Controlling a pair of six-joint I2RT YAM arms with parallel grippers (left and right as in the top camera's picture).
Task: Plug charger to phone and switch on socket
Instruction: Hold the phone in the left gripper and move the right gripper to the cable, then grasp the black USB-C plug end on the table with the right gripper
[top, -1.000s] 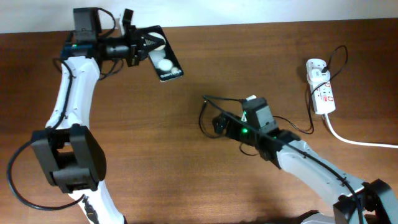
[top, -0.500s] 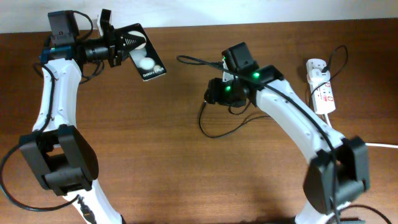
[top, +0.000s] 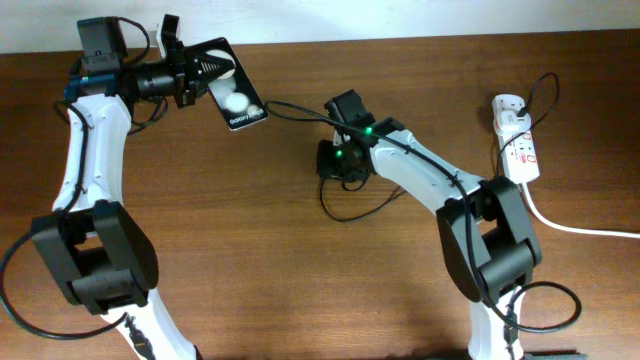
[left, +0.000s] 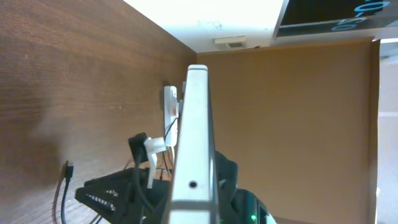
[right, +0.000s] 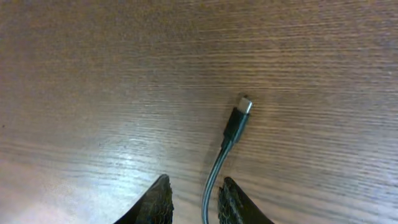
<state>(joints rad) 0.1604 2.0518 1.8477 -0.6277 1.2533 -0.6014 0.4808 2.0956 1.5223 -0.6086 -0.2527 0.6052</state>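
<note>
My left gripper (top: 207, 80) is shut on the phone (top: 236, 100) and holds it above the table's far left, glossy face up. In the left wrist view the phone (left: 194, 137) shows edge-on, its lower end between my jaws. The charger (top: 324, 200) loops over the table's middle. My right gripper (top: 333, 162) hangs over that loop, pointing down. In the right wrist view the charger (right: 231, 130) runs between my fingertips (right: 239, 202), close to the right one, connector tip lying on the wood ahead. A gap stays on the left side. The socket (top: 516, 140) lies far right.
A thick white cord (top: 575, 225) leaves the socket toward the right edge. A thin black lead runs from the socket's far end back toward the middle. The wall borders the table's far edge. The socket (left: 171, 106) also shows beyond the phone in the left wrist view.
My right arm swung up and then left, down over the cable loop, and its jaws narrowed around the charger. The left arm shifted the phone slightly left a second ago, then held still.
</note>
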